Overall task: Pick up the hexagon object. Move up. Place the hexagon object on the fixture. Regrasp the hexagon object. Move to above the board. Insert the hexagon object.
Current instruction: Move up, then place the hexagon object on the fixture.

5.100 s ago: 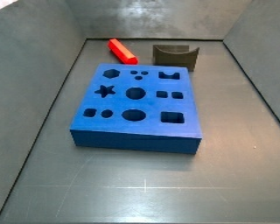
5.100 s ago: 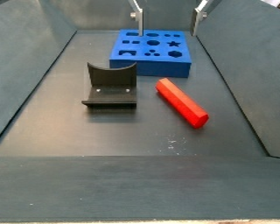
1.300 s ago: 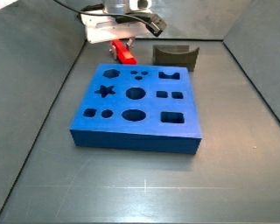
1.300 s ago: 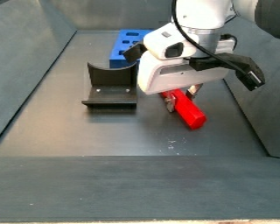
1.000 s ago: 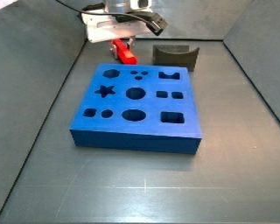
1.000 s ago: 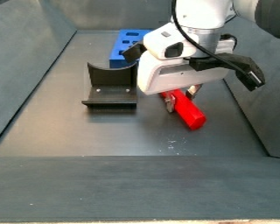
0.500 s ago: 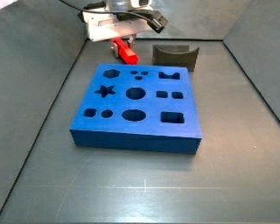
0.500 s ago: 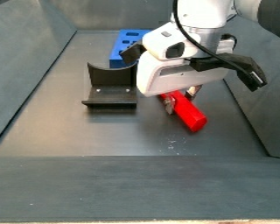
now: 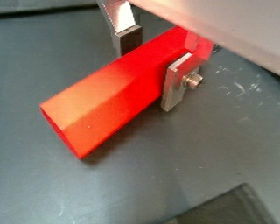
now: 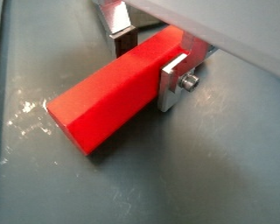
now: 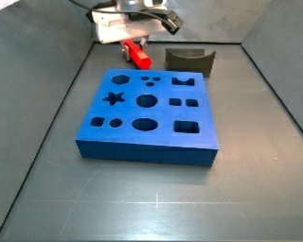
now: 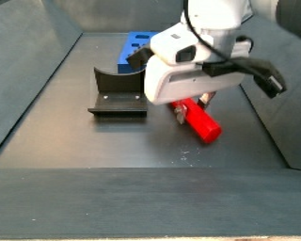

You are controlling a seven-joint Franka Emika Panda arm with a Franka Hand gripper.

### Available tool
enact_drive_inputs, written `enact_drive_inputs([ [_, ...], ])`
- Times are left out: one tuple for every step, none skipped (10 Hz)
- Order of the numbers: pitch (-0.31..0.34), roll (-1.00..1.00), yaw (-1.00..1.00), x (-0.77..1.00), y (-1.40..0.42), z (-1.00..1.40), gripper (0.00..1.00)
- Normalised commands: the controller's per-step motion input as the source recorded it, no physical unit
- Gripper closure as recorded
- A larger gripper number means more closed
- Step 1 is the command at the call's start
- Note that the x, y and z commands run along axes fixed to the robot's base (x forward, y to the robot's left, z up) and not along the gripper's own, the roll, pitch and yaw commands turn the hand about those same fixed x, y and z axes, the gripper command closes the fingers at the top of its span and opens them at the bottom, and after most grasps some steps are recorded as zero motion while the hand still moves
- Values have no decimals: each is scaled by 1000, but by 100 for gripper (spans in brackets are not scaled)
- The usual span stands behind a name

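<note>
- Silver flat-plate fingers point(image 9: 178, 81) of the gripper point(image 9: 150, 59) pinch the long bright red hexagon object point(image 9: 113, 99) across its sides.
- Red bar point(image 12: 198, 123) sits low beside the dark notched fixture point(image 12: 117, 92), behind the thick blue board point(image 11: 148, 112).

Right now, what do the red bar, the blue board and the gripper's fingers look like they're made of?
The red bar, clamped by the gripper just above the floor, looks like smooth plastic: even colour, soft sheen, crisp edges. The blue board looks matte, maybe plastic or dense foam; hard to tell. The fingers look like bare metal: silver plates with a screw.
</note>
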Motion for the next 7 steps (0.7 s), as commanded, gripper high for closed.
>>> enact_drive_inputs([
  [-18,3,-17,-83,-46,760,100],
  [-9,12,-19,-67,-29,641,100],
  [25,20,-23,-35,-6,462,100],
  [48,26,-25,-25,4,317,100],
  [59,34,-27,-25,7,172,100],
  [0,0,0,0,0,1000,100],
  [0,2,4,-2,0,1000,100],
])
